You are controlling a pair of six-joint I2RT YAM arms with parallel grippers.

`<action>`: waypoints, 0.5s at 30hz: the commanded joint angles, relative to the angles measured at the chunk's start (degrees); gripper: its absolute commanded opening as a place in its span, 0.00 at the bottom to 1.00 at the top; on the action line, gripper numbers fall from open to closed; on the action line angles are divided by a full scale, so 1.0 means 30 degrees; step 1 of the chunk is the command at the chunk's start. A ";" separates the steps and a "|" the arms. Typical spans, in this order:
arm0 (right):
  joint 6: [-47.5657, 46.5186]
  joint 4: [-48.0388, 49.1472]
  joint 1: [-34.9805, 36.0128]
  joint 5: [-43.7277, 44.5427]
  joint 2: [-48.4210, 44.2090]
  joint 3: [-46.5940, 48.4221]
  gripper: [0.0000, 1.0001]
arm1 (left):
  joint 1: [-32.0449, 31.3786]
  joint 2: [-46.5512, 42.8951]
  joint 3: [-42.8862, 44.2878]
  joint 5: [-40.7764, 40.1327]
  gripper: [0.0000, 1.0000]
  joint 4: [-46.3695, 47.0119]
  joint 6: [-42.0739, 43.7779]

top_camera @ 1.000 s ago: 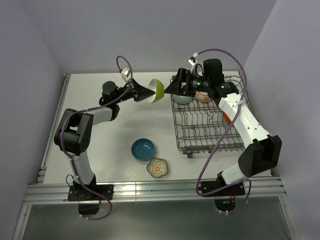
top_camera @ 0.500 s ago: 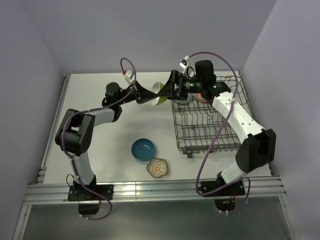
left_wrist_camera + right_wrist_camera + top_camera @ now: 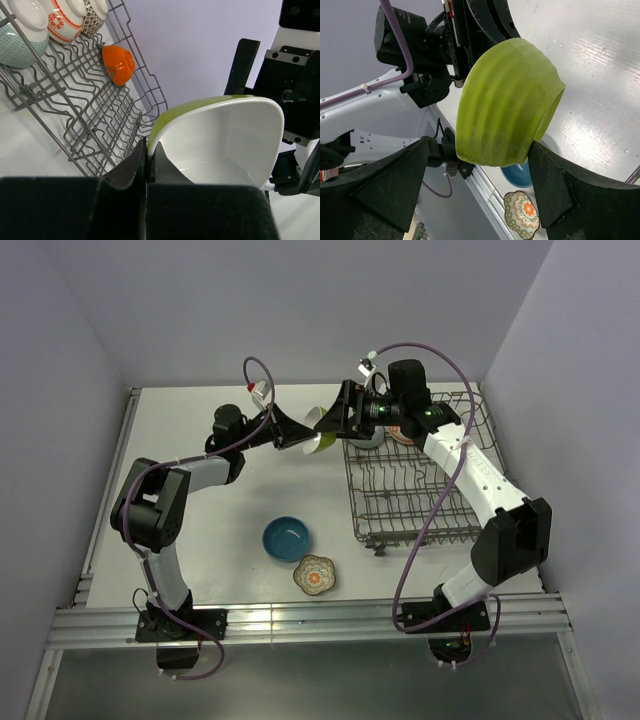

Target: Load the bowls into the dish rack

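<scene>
Over white table [image 3: 200, 455], left of grey wire dish rack [image 3: 420, 502]: left gripper [image 3: 147, 152], outstretched, pinches rim of lime-green bowl [image 3: 505, 100]; right gripper [image 3: 338, 421], reaching opposite, gapes around it, contact unclear.

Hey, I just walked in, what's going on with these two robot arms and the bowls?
It's a handover in mid-air. The left gripper is shut on the rim of a squarish bowl, white inside and lime green outside, held up beside the dark grey wire dish rack. The right gripper is open, its fingers either side of that bowl, not yet clamped. Several bowls already sit in the rack. A deep blue bowl and a scalloped floral bowl wait on the white table.
</scene>
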 commanded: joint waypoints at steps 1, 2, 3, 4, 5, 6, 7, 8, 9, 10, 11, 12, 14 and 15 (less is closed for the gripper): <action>0.0325 0.1120 0.0187 -0.0579 0.0057 0.0698 0.85 | -0.0274 -0.0788 0.0725 -0.0254 0.00 -0.0471 0.1002; 0.0209 0.0974 0.0187 -0.0520 0.0231 0.0816 0.83 | -0.0274 -0.0817 0.0697 -0.0254 0.00 -0.0471 0.1002; 0.0208 0.0944 0.0216 -0.0548 0.0320 0.0933 0.82 | -0.0303 -0.0876 0.0696 -0.0254 0.00 -0.0500 0.1060; 0.0208 0.0914 0.0187 -0.0520 0.0408 0.1108 0.81 | -0.0304 -0.0876 0.0725 -0.0225 0.00 -0.0559 0.1060; 0.0121 0.0885 0.0187 -0.0577 0.0496 0.1139 0.77 | -0.0304 -0.0905 0.0697 -0.0253 0.00 -0.0530 0.1060; 0.0178 0.0914 0.0187 -0.0607 0.0555 0.1168 0.75 | -0.0333 -0.0905 0.0696 -0.0167 0.00 -0.0501 0.1089; 0.0208 0.0972 0.0187 -0.0665 0.0584 0.1111 0.73 | -0.0333 -0.0905 0.0725 -0.0166 0.00 -0.0501 0.1089; 0.0237 0.1001 0.0216 -0.0753 0.0672 0.1110 0.66 | -0.0362 -0.0905 0.0726 -0.0137 0.00 -0.0501 0.1060; 0.0237 0.1089 0.0216 -0.0812 0.0701 0.1110 0.62 | -0.0391 -0.0934 0.0697 -0.0137 0.00 -0.0501 0.1060; 0.0266 0.1119 0.0187 -0.0870 0.0760 0.1081 0.58 | -0.0392 -0.0993 0.0696 -0.0137 0.00 -0.0530 0.1205; 0.0295 0.1148 0.0187 -0.0900 0.0760 0.1110 0.46 | -0.0421 -0.1022 0.0754 -0.0108 0.00 -0.0646 0.1294; 0.0325 0.1206 0.0187 -0.1103 0.0818 0.1110 0.39 | -0.0479 -0.1052 0.0755 -0.0107 0.00 -0.0763 0.1353; 0.0267 0.1207 0.0157 -0.1251 0.0906 0.1227 0.08 | -0.0509 -0.1052 0.0871 -0.0049 0.02 -0.0968 0.1469; 0.0208 0.1178 0.0157 -0.1368 0.0936 0.1343 0.00 | -0.0538 -0.1052 0.0988 -0.0020 0.05 -0.1491 0.1557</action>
